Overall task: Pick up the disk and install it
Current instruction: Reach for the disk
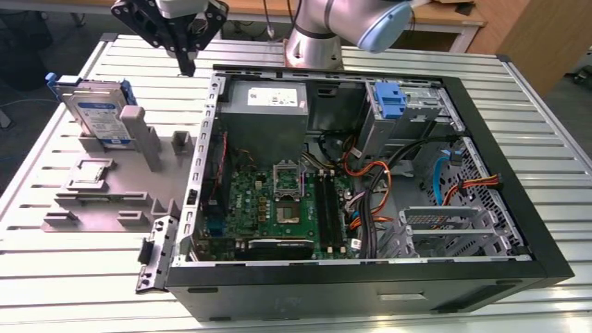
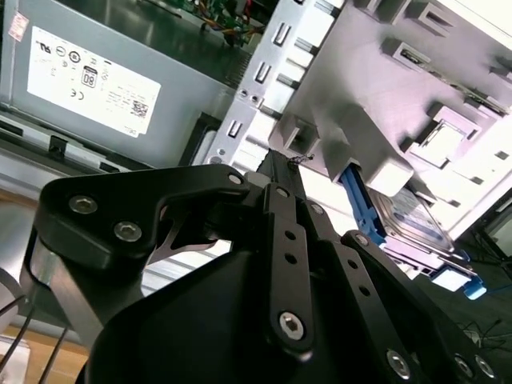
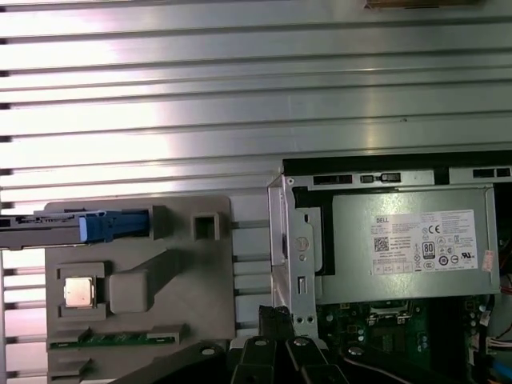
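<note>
End effector [image 1: 188, 64] at top of exterior view: fingers closed together, nothing held, tip just beside upper-left corner of computer case [image 1: 324, 291]. Disk [image 1: 97, 114] stands upright in grey holder [image 1: 111, 201] on tabletop [image 1: 83, 277], upper left, apart from end effector.

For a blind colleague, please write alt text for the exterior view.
The gripper, shut and empty, hangs over the table beside the open computer case. The disk stands upright in a grey fixture at the exterior view's left, apart from the gripper.
</note>
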### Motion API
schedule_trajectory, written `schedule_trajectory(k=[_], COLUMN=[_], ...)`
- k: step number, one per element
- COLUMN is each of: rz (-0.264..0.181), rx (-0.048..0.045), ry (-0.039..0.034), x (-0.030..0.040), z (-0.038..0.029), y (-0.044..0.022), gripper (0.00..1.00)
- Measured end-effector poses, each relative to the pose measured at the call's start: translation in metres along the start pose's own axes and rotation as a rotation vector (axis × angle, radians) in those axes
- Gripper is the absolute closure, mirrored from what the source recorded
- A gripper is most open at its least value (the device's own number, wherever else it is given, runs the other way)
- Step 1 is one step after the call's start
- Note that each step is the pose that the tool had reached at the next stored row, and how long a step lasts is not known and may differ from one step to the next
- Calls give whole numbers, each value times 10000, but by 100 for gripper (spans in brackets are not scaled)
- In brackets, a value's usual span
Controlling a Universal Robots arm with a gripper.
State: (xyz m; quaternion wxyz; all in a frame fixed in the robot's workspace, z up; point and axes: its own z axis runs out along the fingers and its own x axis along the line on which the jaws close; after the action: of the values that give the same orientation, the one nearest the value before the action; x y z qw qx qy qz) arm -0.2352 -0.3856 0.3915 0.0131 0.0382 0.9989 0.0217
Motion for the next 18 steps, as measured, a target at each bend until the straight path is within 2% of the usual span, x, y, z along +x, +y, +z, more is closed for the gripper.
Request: schedule_trajectory(k=[8,10,11,18], rz=[0,-1,0,0], rx=[1,-1,-2,0], ry=[1,0,-1,0], x=[217,284,350,354], z=[-6,-7,-8,-9], y=[-16,-22,-26,-27], gripper=[90,90,90,90])
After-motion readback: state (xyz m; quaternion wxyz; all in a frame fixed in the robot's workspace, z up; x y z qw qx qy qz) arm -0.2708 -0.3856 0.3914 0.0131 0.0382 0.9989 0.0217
